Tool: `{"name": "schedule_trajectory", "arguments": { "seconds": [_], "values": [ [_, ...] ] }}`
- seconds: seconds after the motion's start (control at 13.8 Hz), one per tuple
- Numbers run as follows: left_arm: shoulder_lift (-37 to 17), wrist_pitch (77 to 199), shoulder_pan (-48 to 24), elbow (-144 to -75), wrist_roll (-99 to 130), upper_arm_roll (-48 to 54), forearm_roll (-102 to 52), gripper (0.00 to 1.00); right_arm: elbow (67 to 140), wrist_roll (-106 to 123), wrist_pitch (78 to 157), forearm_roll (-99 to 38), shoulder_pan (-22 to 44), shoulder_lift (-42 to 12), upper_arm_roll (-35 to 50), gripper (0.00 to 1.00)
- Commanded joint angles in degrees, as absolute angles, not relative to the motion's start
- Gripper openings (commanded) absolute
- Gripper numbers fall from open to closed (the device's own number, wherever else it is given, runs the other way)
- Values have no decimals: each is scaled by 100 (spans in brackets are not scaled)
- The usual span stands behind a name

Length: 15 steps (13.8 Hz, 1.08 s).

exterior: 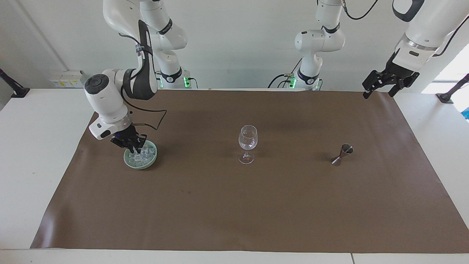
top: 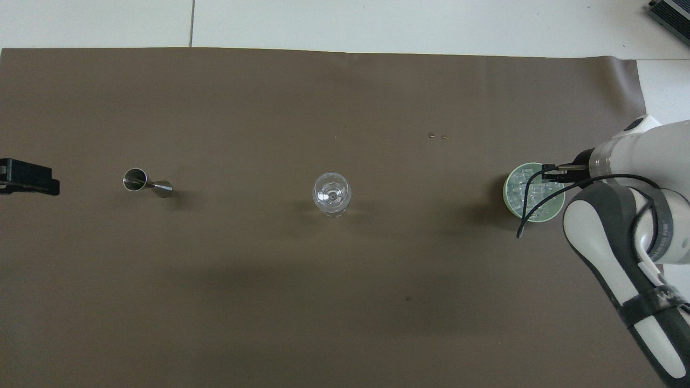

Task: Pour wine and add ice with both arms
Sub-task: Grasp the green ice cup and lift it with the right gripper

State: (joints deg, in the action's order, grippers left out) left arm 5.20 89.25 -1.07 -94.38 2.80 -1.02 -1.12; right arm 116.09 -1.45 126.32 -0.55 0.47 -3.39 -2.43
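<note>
While glassy ice (exterior: 141, 156) fills a round green dish (exterior: 129, 161), right fingers (exterior: 135, 147) state unclear, left fingers (exterior: 366, 94) apart.

Place: you are looking at a robotics lab, not a bar or a kitchen.
Arms: two white arms, the right (exterior: 110, 99) and the left (exterior: 421, 33), stand on bases bolted at the table's edge, with green status lights at their feet.
Table: a plain white table (exterior: 33, 154) carries a brown mat (exterior: 234, 205) as a work surface.
Walls: bare and white, with a socket strip (exterior: 67, 78).
Fixtures: black clamp mounts (exterior: 13, 88) sit at the table's ends.
Cabling: loose black cables run along the arms.
</note>
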Motion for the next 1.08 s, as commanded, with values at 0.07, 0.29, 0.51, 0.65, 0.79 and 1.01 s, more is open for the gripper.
{"name": "schedule_trajectory", "arguments": {
  "seconds": [0.07, 0.29, 0.51, 0.65, 0.79, 1.01],
  "values": [
    [686, 8982, -70, -9633, 264, -88, -79, 100, 11400, -1113, 12367, -105, 552, 105, -124, 0],
    [686, 8982, -70, -9633, 264, -88, -70, 100, 10927, -2045, 12068, -114, 747, 114, 218, 0],
    [686, 8982, -70, -9633, 264, -88, -70, 100, 10644, -2976, 12146, -123, 747, 27, 745, 0],
    [686, 8982, -70, -9633, 264, -88, -70, 100, 10661, -3662, 12426, -149, 747, 18, 1079, 0],
    [686, 8982, -70, -9633, 264, -88, -70, 100, 10705, -4059, 12926, -787, 756, -17, 1335, 0],
    [686, 8982, -70, -9633, 264, -88, -70, 100, 10714, -4244, 13227, -1037, 1080, -96, 1353, 0]
  ]
}}
